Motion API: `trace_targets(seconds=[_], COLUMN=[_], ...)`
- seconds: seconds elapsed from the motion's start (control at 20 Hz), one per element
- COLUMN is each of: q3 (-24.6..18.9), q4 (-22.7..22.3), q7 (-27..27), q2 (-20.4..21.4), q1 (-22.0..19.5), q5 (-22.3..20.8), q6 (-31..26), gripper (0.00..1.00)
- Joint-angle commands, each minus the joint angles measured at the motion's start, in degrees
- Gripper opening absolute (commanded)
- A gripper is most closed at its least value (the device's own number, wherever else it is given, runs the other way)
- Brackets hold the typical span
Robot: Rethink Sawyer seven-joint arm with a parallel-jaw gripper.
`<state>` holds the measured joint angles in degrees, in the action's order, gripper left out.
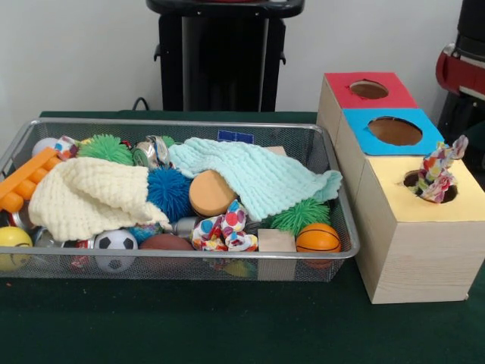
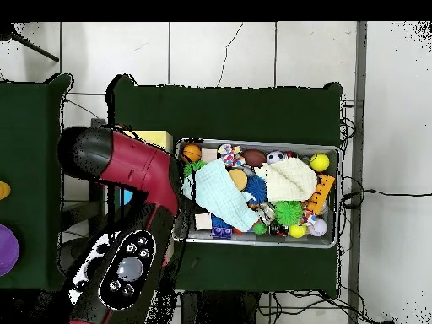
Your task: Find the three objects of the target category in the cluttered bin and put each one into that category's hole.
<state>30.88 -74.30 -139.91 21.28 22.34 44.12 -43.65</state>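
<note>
A wire-mesh bin (image 1: 189,122) (image 2: 253,143) holds a jumble of toys. A multicoloured patterned fabric toy (image 1: 223,227) (image 2: 228,153) lies at its front middle, between a brown football (image 1: 165,243) and a wooden block (image 1: 276,241). A similar patterned fabric toy (image 1: 438,174) sticks up out of the hole in the yellow-topped box (image 1: 394,220). Behind that box stand a blue-topped box (image 1: 394,130) and a red-topped box (image 1: 369,89), each with a round hole. The red arm (image 2: 126,169) lies over the boxes in the overhead view. The front view shows the gripper at its right edge.
In the bin lie a cream knitted cloth (image 1: 91,193), a mint cloth (image 1: 258,174), a blue spiky ball (image 1: 168,189), green spiky balls (image 1: 301,214), an orange disc (image 1: 211,193), a small basketball (image 1: 318,237), a soccer ball (image 1: 115,244) and a yellow ball (image 1: 11,243). Part of the arm (image 1: 462,68) shows at the right edge.
</note>
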Motion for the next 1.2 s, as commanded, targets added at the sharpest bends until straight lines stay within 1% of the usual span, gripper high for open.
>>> trace_targets(seconds=[0.05,0.25,0.3,0.5,0.55,0.6,0.85,1.0,1.05,1.1,1.2], q3=[-7.6,-5.7,-3.7,1.8,2.0,2.5,2.5,2.8,2.6,1.1,0.9], q4=[-0.9,-0.4,0.4,3.3,3.5,4.2,4.2,3.5,3.3,2.1,1.8], q7=[-13.8,-14.0,-14.6,-15.1,-14.8,-14.8,-14.8,-14.5,-14.8,-15.1,-14.9], q2=[1.2,0.6,-0.1,-1.9,-2.0,-2.4,-2.5,-2.3,-2.3,-1.9,-2.1], q1=[-2.1,-1.8,-1.3,-0.3,-0.3,-0.3,-0.5,-0.7,-0.7,-0.9,-1.0], q5=[1.2,-0.6,-2.2,-6.5,-6.9,-7.7,-7.9,-8.4,-8.3,-7.0,-7.0], q6=[-5.3,-5.8,-6.9,-9.7,-10.0,-10.0,-9.2,-8.5,-8.6,-7.2,-6.1], gripper=[1.0,1.0,1.0,1.0,1.0,0.0,0.0,0.0,0.0,0.0,0.0])
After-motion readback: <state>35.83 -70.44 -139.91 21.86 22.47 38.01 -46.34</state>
